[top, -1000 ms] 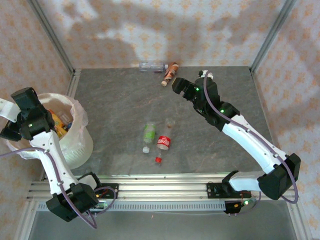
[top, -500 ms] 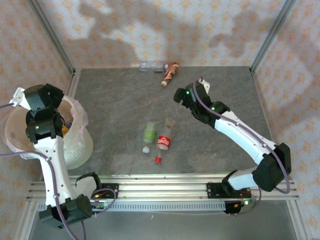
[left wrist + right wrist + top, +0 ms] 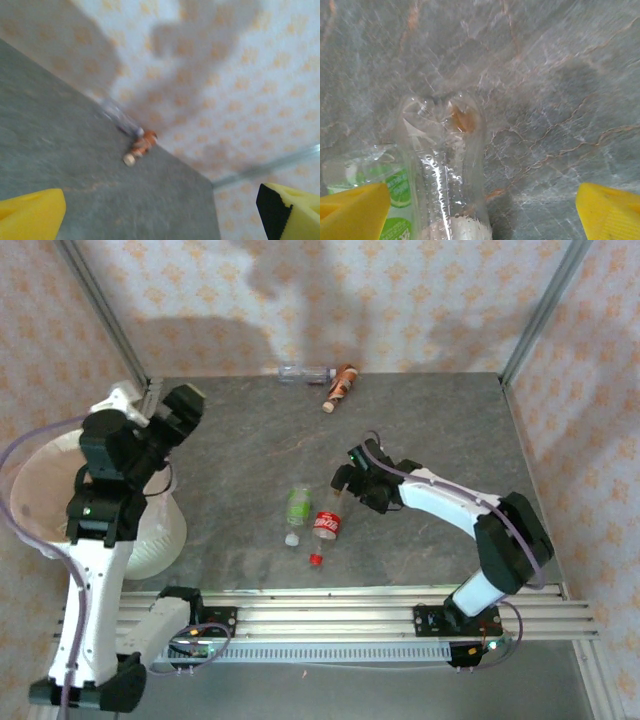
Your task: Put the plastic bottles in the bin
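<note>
Right arm has dropped from the far side to mid-table; left arm has swung off the bin (image 3: 158, 532) toward the table (image 3: 450, 420). Right gripper (image 3: 345, 480) pads wide apart, hovering over the red-label bottle (image 3: 328, 522), which is clear, dimpled plastic with a lobed base and lies flat. Green-label bottle (image 3: 297, 504) just beside it, also on its side. Red cap (image 3: 316, 560) is on the red-label bottle. Clear bottle (image 3: 305, 371) and brown bottle (image 3: 342, 386) lie at the far wall. Left gripper (image 3: 160, 215) spread open, holding nothing. Bin is round and white, bag-lined, at the table's left edge. Table is grey veined stone
</note>
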